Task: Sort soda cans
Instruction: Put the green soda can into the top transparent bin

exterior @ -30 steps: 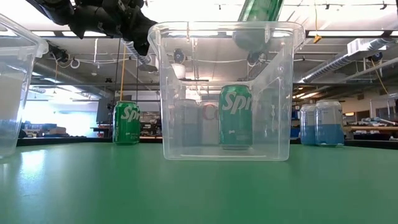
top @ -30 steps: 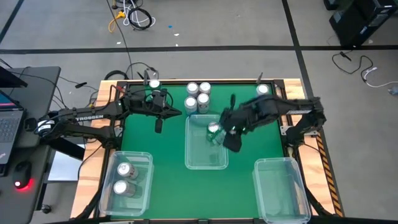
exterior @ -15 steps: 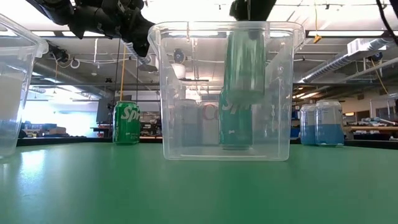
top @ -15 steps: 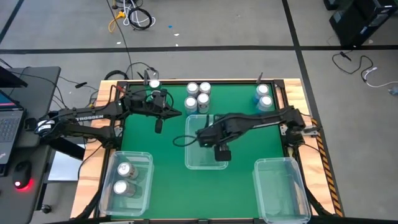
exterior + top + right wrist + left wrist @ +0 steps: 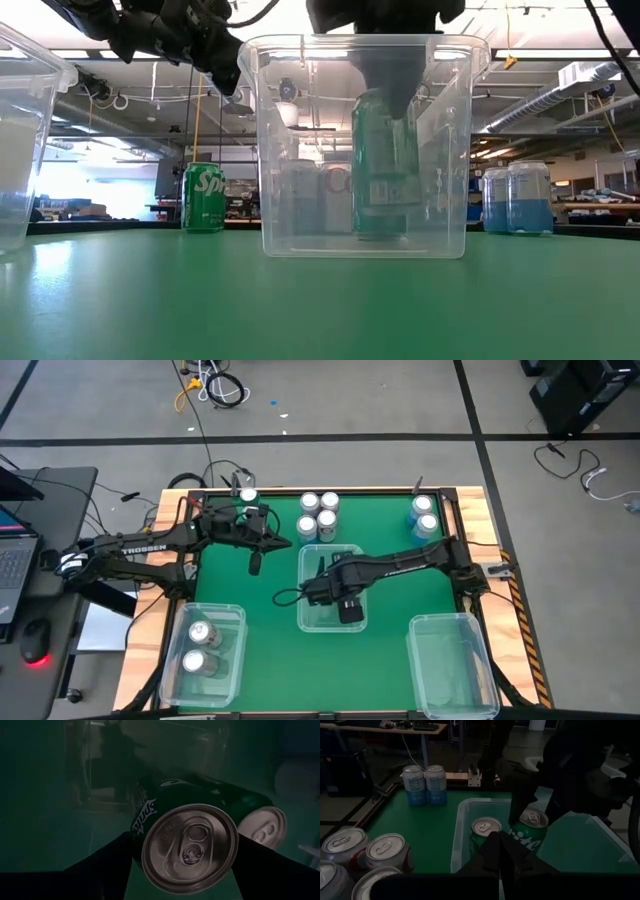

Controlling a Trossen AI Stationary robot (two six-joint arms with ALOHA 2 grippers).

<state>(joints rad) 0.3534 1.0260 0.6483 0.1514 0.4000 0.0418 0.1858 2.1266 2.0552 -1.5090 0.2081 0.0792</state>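
Note:
My right gripper (image 5: pixel 338 592) reaches down into the clear middle bin (image 5: pixel 310 618), shut on a green soda can (image 5: pixel 385 165). A second green can (image 5: pixel 486 829) stands on the bin's floor beside it. My left gripper (image 5: pixel 255 556) waits shut above the table's far left. One green can (image 5: pixel 247 495), a cluster of silver-white cans (image 5: pixel 318 515) and two blue cans (image 5: pixel 425 515) stand on the green table along the far edge. Two silver-white cans (image 5: pixel 200 647) stand in the left bin. My right gripper holds the green can by its upper wall (image 5: pixel 142 825), just below the silver top (image 5: pixel 190 847), pinched between the two fingers (image 5: pixel 107 862) from above. The can is nearly upright inside the middle bin. Whether its base touches the bin floor I cannot tell.
A clear bin (image 5: pixel 450 660) sits at the near right with nothing in it; the left bin (image 5: pixel 232 660) is at the near left. Wooden rails (image 5: pixel 470 510) border the table. Open green table (image 5: pixel 270 595) lies between the bins.
My right gripper, carrying the green can, has moved from above the middle bin's far right part toward the near edge and the left, then down into the bin. The can has sunk from above the rim to beside the other green can.

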